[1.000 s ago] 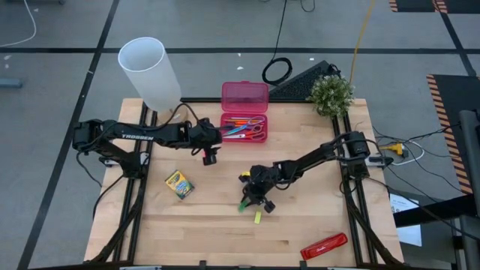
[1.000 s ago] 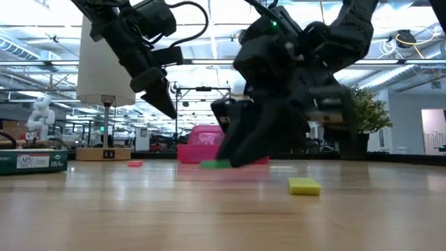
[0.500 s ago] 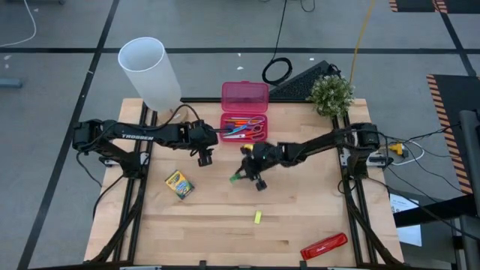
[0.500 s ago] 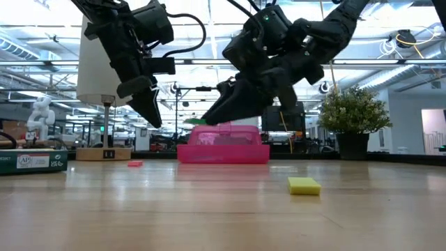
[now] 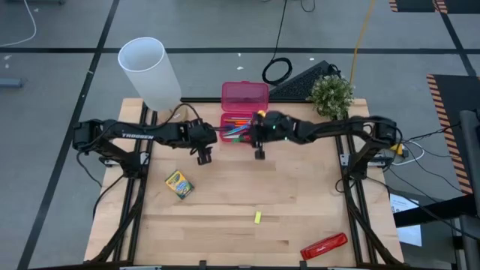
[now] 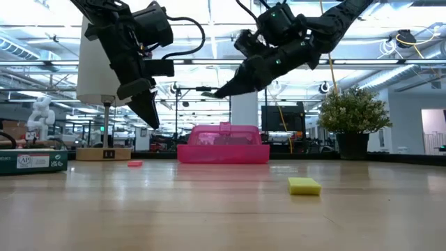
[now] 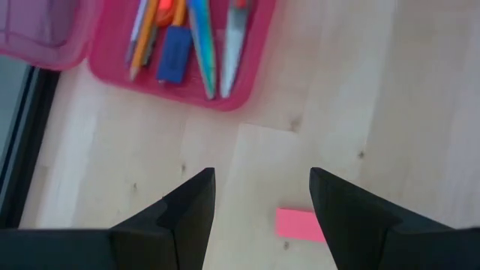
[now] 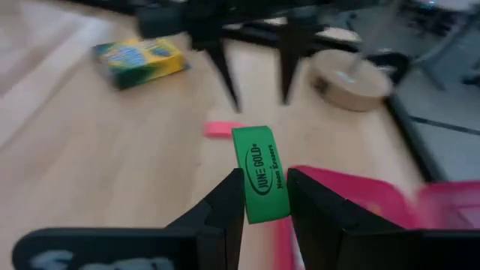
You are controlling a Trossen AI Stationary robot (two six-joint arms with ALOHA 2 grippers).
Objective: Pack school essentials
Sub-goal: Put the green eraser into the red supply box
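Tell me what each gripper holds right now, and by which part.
The right gripper pinches a green eraser by its lower end, above the pink case. The left gripper is open and holds nothing.

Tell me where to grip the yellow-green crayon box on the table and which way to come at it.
Grip the crayon box across its two long sides near the middle, coming straight down from above. It lies flat on the table, turned at an angle, so the tool would probably need turning to match. Bare wood all around it leaves room for both fingers.
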